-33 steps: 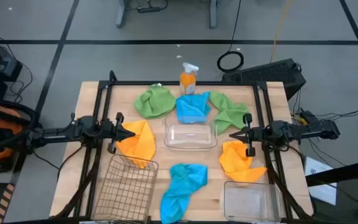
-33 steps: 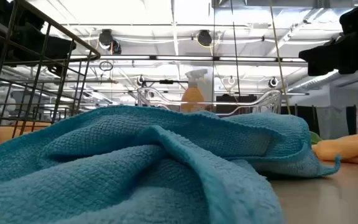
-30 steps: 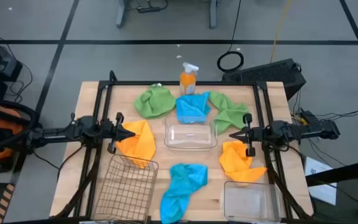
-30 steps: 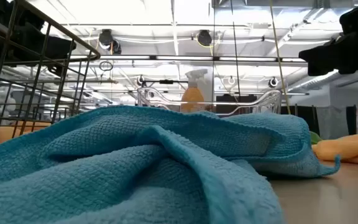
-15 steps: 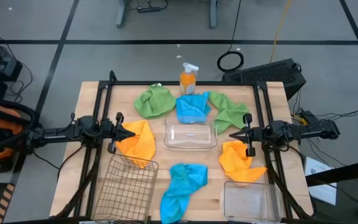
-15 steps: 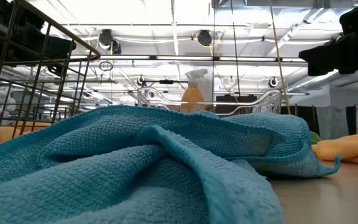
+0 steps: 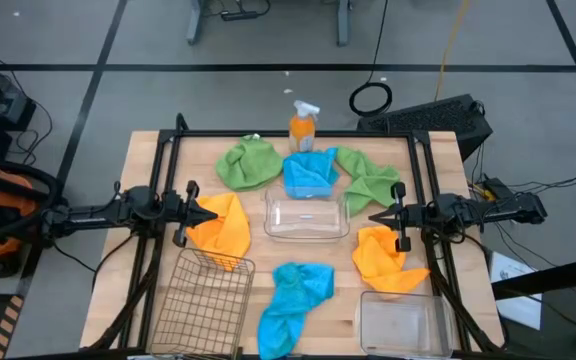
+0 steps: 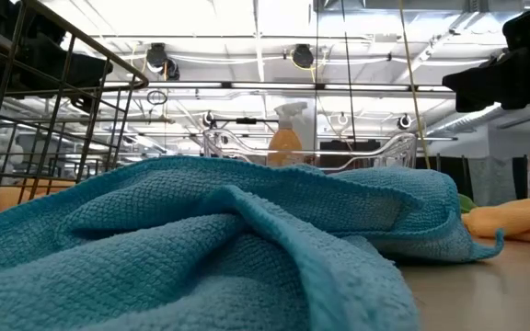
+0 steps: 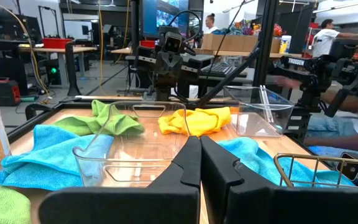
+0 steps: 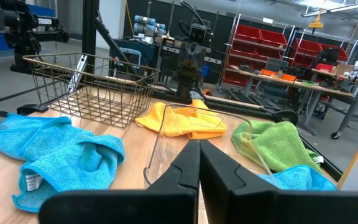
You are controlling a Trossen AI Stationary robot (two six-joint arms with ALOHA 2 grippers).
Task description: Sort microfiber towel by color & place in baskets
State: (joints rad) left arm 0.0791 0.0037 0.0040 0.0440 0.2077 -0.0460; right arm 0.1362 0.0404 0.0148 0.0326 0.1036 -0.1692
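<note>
Six microfiber towels lie on the table: two green (image 7: 249, 163) (image 7: 369, 178), two blue (image 7: 310, 172) (image 7: 293, 305) and two orange-yellow (image 7: 220, 226) (image 7: 385, 258). One clear plastic basket (image 7: 306, 217) stands mid-table. A wire mesh basket (image 7: 200, 305) is at the near left and a second clear basket (image 7: 401, 322) at the near right. My left gripper (image 7: 214, 214) is shut and level above the left orange-yellow towel. My right gripper (image 7: 372, 216) is shut and level above the right one. Both point at the centre basket.
An orange spray bottle (image 7: 302, 125) with a white trigger stands at the far edge, behind the far blue towel. A black frame (image 7: 268, 135) runs along the table's far and side edges. The near blue towel (image 8: 228, 248) fills the low view.
</note>
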